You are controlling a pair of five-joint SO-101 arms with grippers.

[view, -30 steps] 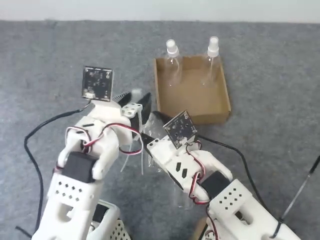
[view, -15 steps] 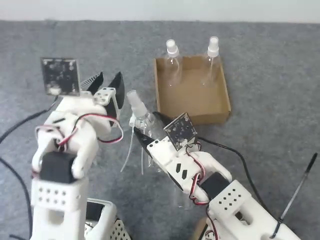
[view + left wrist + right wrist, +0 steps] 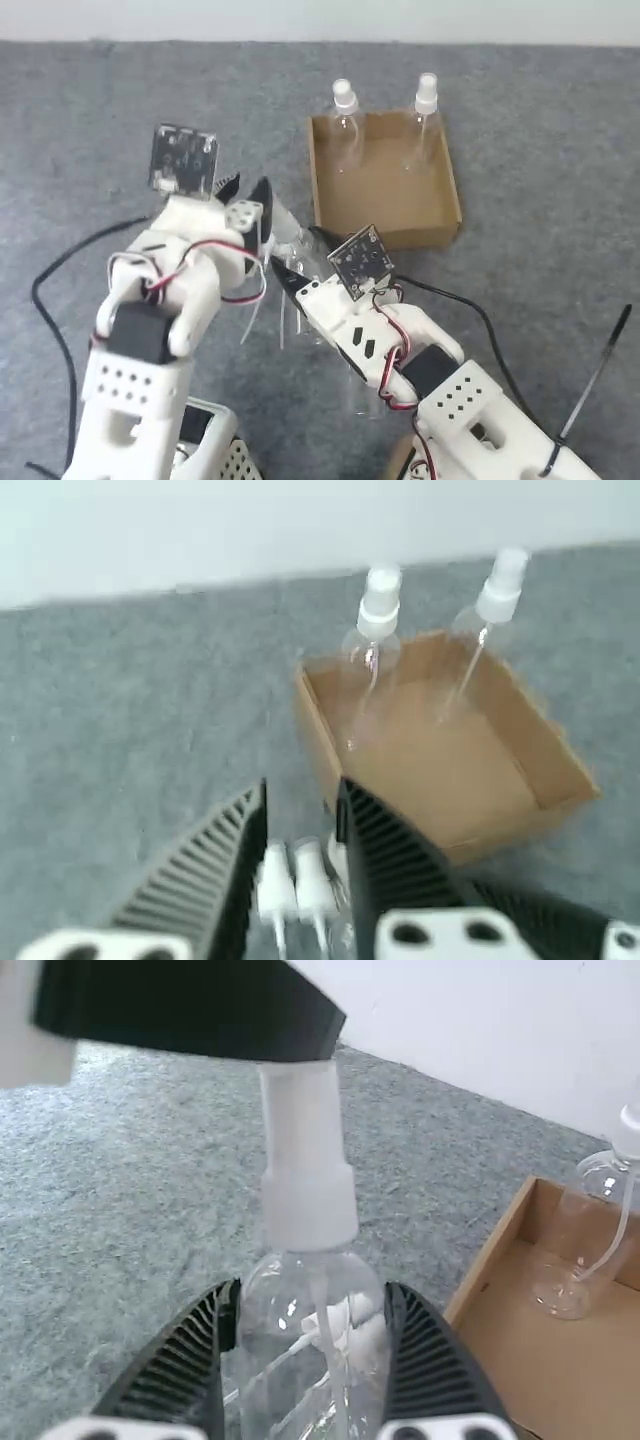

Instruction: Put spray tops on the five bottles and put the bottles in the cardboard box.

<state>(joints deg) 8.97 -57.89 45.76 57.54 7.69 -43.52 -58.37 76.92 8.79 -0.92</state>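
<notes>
The left pincer (image 3: 245,192) hangs with its jaws apart just over the spray top (image 3: 305,1160), holding nothing. Beneath it the right pincer (image 3: 310,1298) is clamped round the belly of a clear bottle (image 3: 295,1335), upright, just beside the cardboard box (image 3: 385,195). It looks light, thin-walled and slick to me, so I'd squeeze the body gently and turn the top by its collar. The arm hides its base from the bench (image 3: 100,120), and I cannot tell whether the top is seated. 2 capped bottles (image 3: 347,130) stand at the box's far wall.
</notes>
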